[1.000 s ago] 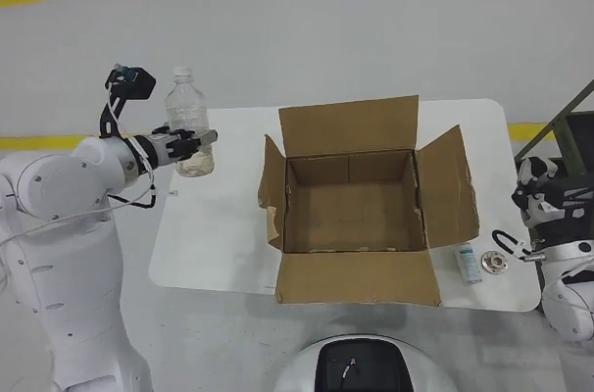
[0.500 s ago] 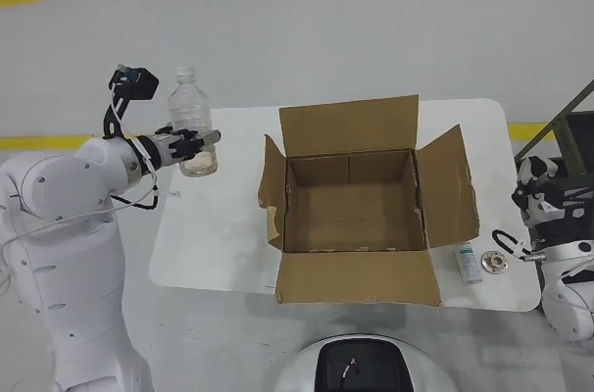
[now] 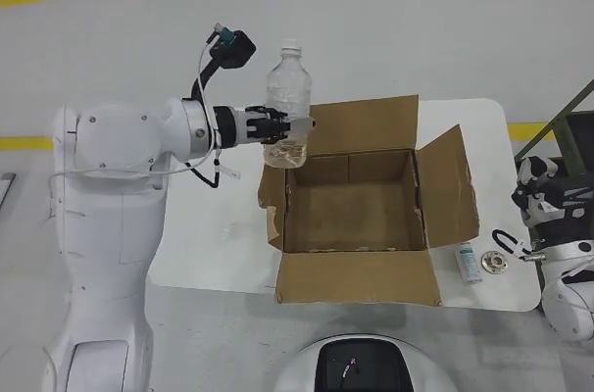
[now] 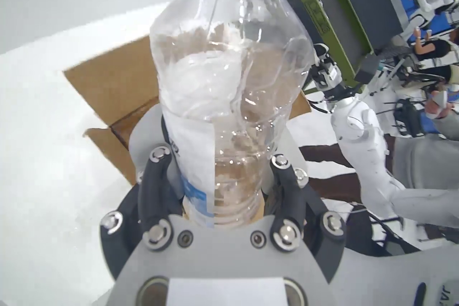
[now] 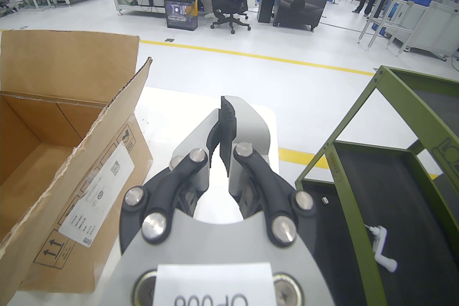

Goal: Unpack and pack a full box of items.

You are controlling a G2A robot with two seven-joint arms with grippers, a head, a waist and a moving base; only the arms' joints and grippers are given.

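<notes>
Left claw (image 3: 282,128) is up high and clenched on the clear water bottle (image 3: 288,106), gripping it low on the body, just about where the white-and-blue label sits. In the left wrist view the fingers (image 4: 287,185) press in on both sides of the bottle (image 4: 229,99), and there is water sloshing inside it. From above, the bottle stands roughly upright with its white cap on top. Its base hangs over the far left corner of the cardboard box (image 3: 356,279), right where the left flap meets the back flap.

The box sits in the middle of the white table (image 3: 209,235), all four flaps folded outward and its brown floor showing. A white shipping label (image 5: 96,192) is stuck on its outer wall.

Over on the other side, the right claw (image 5: 225,128) is clenched with nothing in it, the ridged black pads pressed flat together. It hangs off the right end of the table, with the box's right flap on one side and the green cart (image 5: 376,160) on the other.

On the table between the box and that arm lie two small things close together: a little white bottle (image 3: 468,263) and a round metal ring (image 3: 491,261). Both lie outside the box, near its front right corner.
</notes>
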